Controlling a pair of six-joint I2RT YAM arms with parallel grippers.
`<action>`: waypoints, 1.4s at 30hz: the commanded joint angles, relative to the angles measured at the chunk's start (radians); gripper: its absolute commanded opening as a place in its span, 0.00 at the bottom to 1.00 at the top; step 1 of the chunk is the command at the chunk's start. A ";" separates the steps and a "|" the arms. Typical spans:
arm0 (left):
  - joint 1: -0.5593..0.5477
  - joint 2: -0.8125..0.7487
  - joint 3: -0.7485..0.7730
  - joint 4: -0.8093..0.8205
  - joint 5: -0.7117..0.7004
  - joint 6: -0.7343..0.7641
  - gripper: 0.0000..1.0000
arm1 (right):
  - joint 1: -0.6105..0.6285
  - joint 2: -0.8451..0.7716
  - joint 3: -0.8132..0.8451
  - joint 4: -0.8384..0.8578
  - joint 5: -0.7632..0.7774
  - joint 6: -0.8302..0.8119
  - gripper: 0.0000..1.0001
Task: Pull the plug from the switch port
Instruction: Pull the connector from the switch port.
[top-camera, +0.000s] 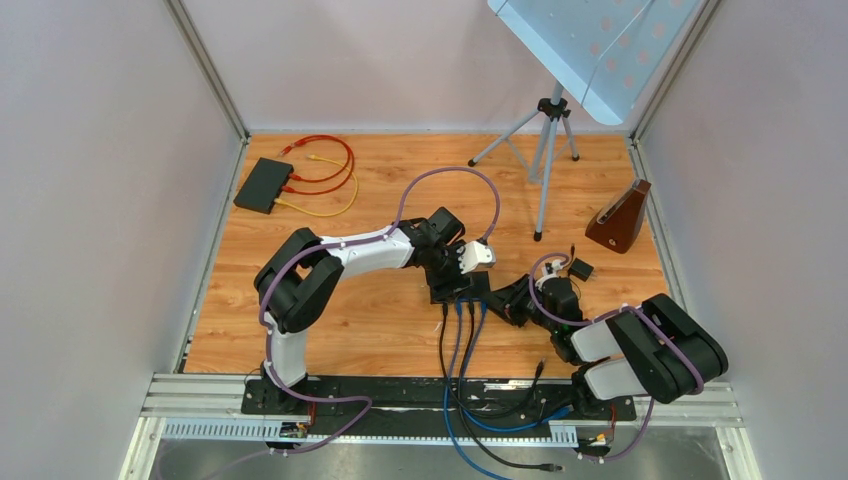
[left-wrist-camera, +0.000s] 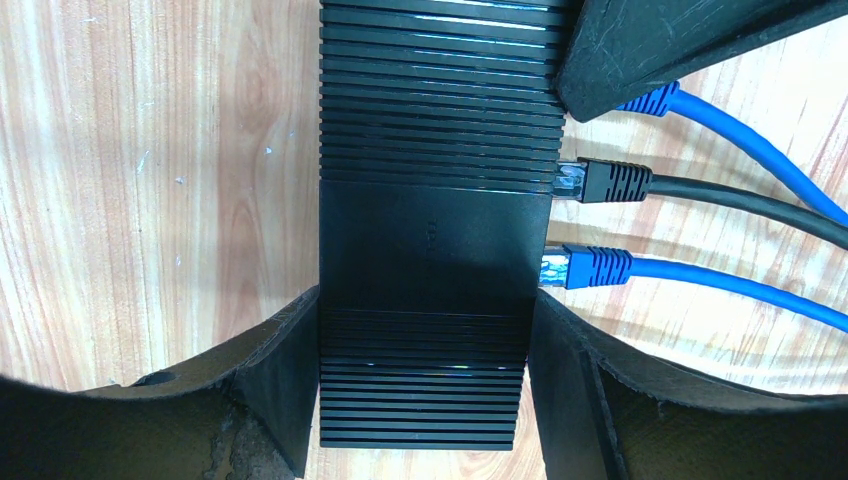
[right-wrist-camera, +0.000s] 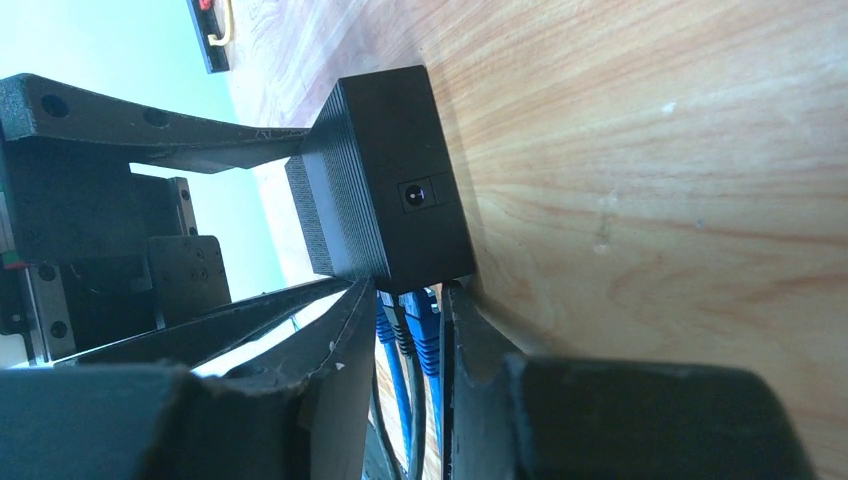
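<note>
The uppermost blue plug (left-wrist-camera: 655, 100) is seated in the switch (left-wrist-camera: 420, 240), which lies mid-surface (left-wrist-camera: 150, 200), above a black plug (left-wrist-camera: 610, 182) and a lower blue plug (left-wrist-camera: 590, 266). The left end effector (left-wrist-camera: 420, 330) clamps the switch's sides. The right end effector (right-wrist-camera: 408, 325) is narrow around the plugs; I cannot tell whether it grips. This looks like the grasping step. Next: pinch firmly and pull straight out while the switch is braced.

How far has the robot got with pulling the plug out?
Done: the left gripper grips the switch by its sides. In hand: the right gripper sits at the top blue plug, grip unclear. Left: the pull itself; that plug, the black plug and the lower blue plug all look plugged in.
</note>
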 joint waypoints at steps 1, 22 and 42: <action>-0.017 0.060 -0.026 -0.089 0.085 -0.017 0.53 | 0.009 0.006 0.004 0.060 -0.010 -0.012 0.20; -0.013 0.056 -0.025 -0.097 0.064 -0.016 0.51 | -0.024 0.040 0.009 0.159 -0.113 -0.062 0.20; -0.012 0.065 -0.022 -0.097 0.060 -0.019 0.50 | -0.054 0.152 -0.031 0.354 -0.192 -0.059 0.25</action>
